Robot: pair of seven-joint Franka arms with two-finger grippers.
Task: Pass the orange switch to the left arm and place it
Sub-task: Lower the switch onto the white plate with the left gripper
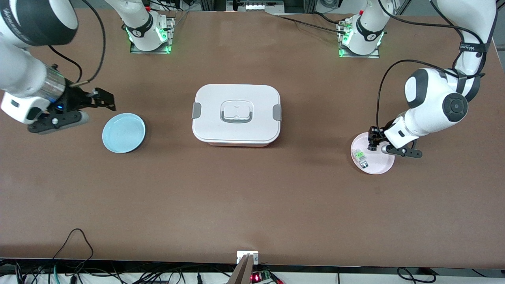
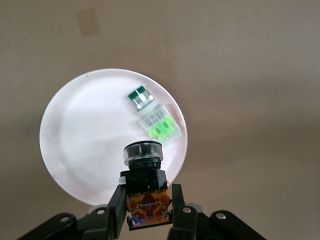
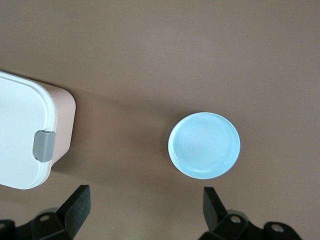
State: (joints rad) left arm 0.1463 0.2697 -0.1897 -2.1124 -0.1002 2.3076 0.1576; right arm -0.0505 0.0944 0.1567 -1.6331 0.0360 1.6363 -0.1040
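My left gripper (image 1: 372, 144) is shut on the orange switch (image 2: 145, 187), a black cylinder with an orange part, which sits between its fingers (image 2: 115, 207). It holds the switch low over the edge of the pink plate (image 1: 382, 163) at the left arm's end of the table. The plate also shows in the left wrist view (image 2: 85, 135). My right gripper (image 1: 103, 98) is open and empty over the table beside the blue plate (image 1: 123, 132). In the right wrist view the right gripper (image 3: 145, 199) has nothing between its fingers. The white box (image 1: 236, 114) stands in the middle of the table between the plates.
A small green-and-clear component (image 1: 360, 156) lies on the pink plate and also shows in the left wrist view (image 2: 152, 112). The blue plate (image 3: 204, 145) holds nothing. The box's corner with a grey clip (image 3: 43, 146) shows in the right wrist view.
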